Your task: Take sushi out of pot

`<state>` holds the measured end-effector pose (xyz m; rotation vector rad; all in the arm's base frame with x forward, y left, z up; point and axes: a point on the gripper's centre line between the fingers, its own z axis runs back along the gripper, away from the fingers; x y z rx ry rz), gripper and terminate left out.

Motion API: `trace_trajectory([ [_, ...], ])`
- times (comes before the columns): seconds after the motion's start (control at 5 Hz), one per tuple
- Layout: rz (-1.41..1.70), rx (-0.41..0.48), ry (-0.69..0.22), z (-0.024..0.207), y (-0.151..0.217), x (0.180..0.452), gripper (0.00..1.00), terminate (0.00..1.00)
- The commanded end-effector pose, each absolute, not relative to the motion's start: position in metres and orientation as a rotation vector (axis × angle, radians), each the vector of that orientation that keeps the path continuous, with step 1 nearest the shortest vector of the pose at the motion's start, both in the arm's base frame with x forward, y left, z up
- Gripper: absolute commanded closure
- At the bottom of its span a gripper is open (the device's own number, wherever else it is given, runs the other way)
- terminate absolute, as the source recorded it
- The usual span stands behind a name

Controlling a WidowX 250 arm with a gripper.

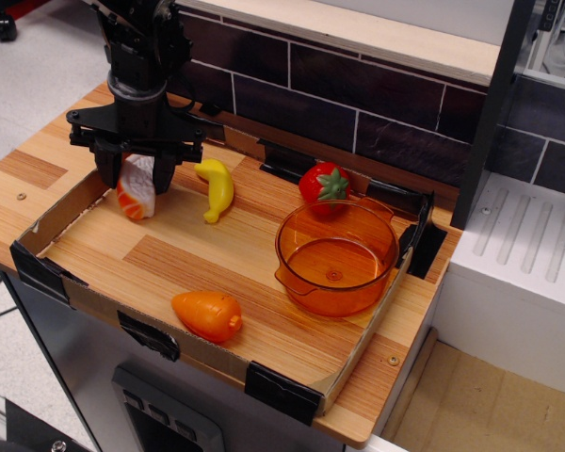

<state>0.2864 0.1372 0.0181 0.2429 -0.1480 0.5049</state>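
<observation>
1. Your gripper [135, 177] hangs at the upper left of the frame, fingers pointing down, clenched on the sushi [137, 187].
2. The sushi stands nearly upright between the fingers, its long axis running top to bottom with a slight lean. The white ribbed side faces right and the orange-salmon side faces lower left.
3. You can see its lower end right at the tray [194, 252] floor, in the upper-left corner, but you cannot tell whether it touches.
4. The pot [336, 258] sits at the right of the tray, well apart from the sushi, with nothing inside.
5. A banana [217, 188] lies just right of your gripper, a strawberry [324, 184] sits behind the pot, and a carrot [207, 314] lies near the front edge.
</observation>
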Motion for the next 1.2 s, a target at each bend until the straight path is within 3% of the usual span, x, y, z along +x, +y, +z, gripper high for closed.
trace_trajectory([
  [0.0,0.539,0.156,-0.128,0.064,0.148,0.3,0.0,0.0],
  [0.4,0.645,0.056,-0.141,0.138,0.154,0.297,0.0,0.0],
  [0.6,0.664,0.023,-0.142,0.153,0.149,0.296,0.0,0.0],
  [0.8,0.664,0.023,-0.142,0.153,0.149,0.296,0.0,0.0],
  [1.0,0.664,0.023,-0.142,0.153,0.149,0.296,0.0,1.0],
])
